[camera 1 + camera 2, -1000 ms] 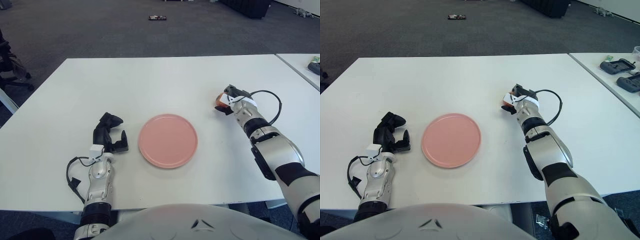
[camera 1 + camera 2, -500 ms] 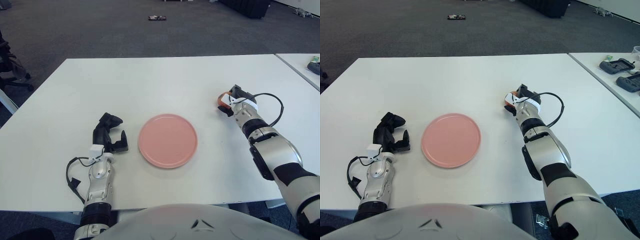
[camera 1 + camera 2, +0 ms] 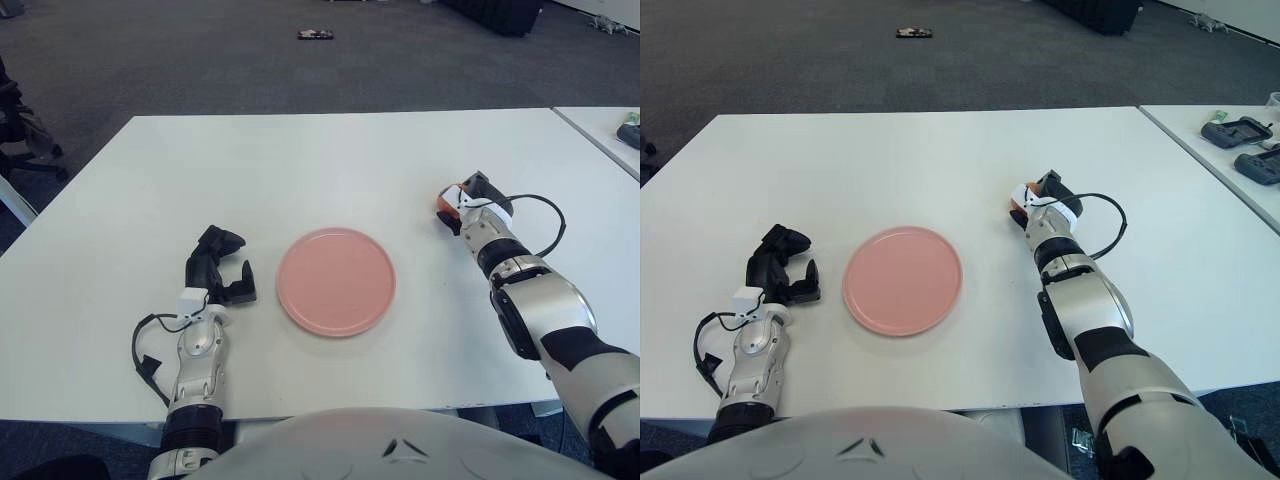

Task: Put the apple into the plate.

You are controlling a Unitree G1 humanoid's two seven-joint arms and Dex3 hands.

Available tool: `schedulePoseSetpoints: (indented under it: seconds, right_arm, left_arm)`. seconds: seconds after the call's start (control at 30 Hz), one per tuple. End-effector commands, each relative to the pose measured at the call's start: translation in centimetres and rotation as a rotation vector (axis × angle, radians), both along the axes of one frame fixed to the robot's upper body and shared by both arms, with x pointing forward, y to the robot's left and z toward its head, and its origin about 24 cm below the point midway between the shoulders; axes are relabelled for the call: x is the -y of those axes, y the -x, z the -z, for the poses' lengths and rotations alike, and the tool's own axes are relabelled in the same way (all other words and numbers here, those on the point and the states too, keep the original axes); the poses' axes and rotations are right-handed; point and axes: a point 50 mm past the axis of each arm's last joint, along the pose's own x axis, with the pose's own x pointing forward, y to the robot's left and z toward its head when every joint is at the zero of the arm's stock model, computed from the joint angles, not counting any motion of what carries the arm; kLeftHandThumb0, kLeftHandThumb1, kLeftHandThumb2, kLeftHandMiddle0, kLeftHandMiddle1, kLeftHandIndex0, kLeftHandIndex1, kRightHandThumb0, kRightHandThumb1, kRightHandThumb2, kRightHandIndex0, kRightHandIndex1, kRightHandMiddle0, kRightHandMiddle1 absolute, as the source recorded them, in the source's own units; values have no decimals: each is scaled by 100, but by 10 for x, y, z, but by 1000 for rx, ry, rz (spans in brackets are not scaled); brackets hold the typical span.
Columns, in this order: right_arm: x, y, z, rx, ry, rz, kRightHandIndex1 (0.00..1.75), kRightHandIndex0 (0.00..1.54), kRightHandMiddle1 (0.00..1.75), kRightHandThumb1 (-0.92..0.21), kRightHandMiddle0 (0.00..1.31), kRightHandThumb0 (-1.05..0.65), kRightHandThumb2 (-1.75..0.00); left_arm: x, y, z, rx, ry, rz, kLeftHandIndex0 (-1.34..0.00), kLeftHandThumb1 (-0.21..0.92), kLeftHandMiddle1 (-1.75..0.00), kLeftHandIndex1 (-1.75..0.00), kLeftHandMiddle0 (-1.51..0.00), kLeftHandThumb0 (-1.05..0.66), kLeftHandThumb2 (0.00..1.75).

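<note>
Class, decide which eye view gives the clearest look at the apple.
Neither shows it well. The left eye view shows slightly more of the apple, an orange sliver beside the right hand. The right eye view shows a smaller sliver.

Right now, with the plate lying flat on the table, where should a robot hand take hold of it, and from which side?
At the rim of the pink plate. It lies flat and shallow, so only the raised edge offers purchase. The left robot hand, open just left of it, would probably come from that side, pinching the near-left rim.

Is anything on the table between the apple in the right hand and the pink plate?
Nothing visible. The right hand is closing on the apple, and only bare white table lies between it and the plate.
</note>
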Motion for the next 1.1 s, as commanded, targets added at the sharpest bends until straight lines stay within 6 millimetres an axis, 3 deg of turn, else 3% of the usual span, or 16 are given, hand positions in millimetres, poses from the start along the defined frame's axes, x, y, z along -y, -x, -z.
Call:
schedulePoseSetpoints:
  seconds: [0.0, 0.5, 0.83, 1.07]
  right_arm:
    - [5, 10, 13, -19, -35, 31, 158, 95, 175, 7, 68, 0, -170]
    - [4, 8, 6, 197, -241, 47, 160, 96, 175, 8, 67, 0, -172]
    - [-1, 6, -5, 369, -485, 77, 171, 90, 174, 7, 69, 0, -175]
    - [-8, 5, -17, 462, -574, -6, 174, 88, 172, 7, 71, 0, -175]
  left_arm:
    - [0, 9, 13, -77, 8, -18, -68, -7, -175, -168, -93, -1, 175]
    - [-1, 9, 13, -86, 22, -9, -66, -6, -175, -170, -93, -1, 175]
    - [-1, 10, 12, -82, 21, -7, -67, -6, -175, -170, -93, -1, 175]
    - [-1, 10, 13, -88, 27, 1, -67, -7, -175, -170, -93, -1, 175]
